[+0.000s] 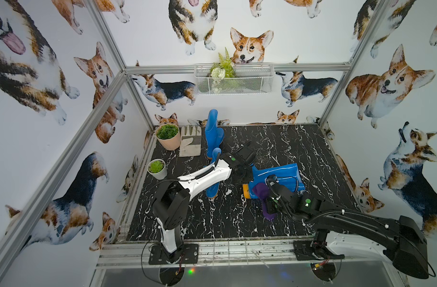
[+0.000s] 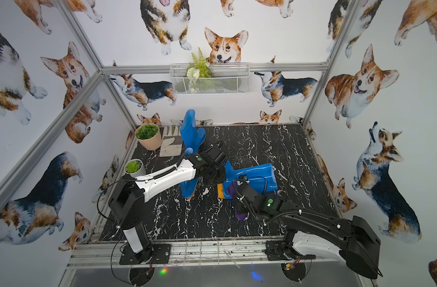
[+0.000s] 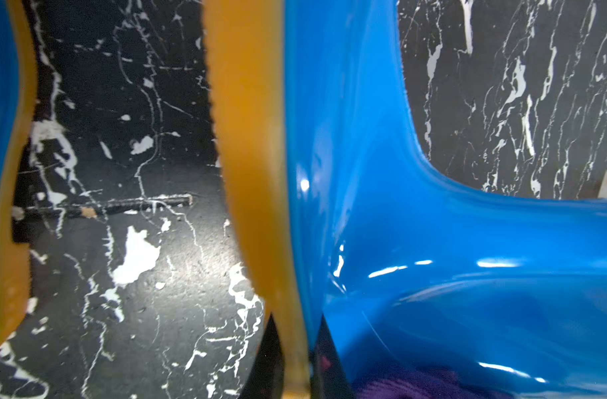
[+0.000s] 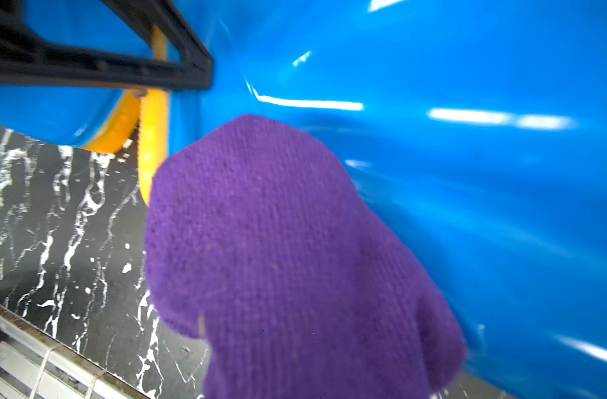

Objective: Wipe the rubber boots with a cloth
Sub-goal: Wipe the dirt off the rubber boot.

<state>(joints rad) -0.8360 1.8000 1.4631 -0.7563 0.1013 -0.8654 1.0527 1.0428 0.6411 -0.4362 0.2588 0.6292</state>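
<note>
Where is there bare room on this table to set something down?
Bare: the table at back right, between the lying boot and the walls, and the front strip near the arm bases. Crowded: back left, with plant pots, glove, standing boots; centre, around lying boot and cloth.

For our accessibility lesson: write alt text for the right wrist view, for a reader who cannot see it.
A purple cloth fills the foreground, lying against the side of a glossy blue boot. The boot's orange-yellow sole and a black, white-veined table show beside it.
</note>
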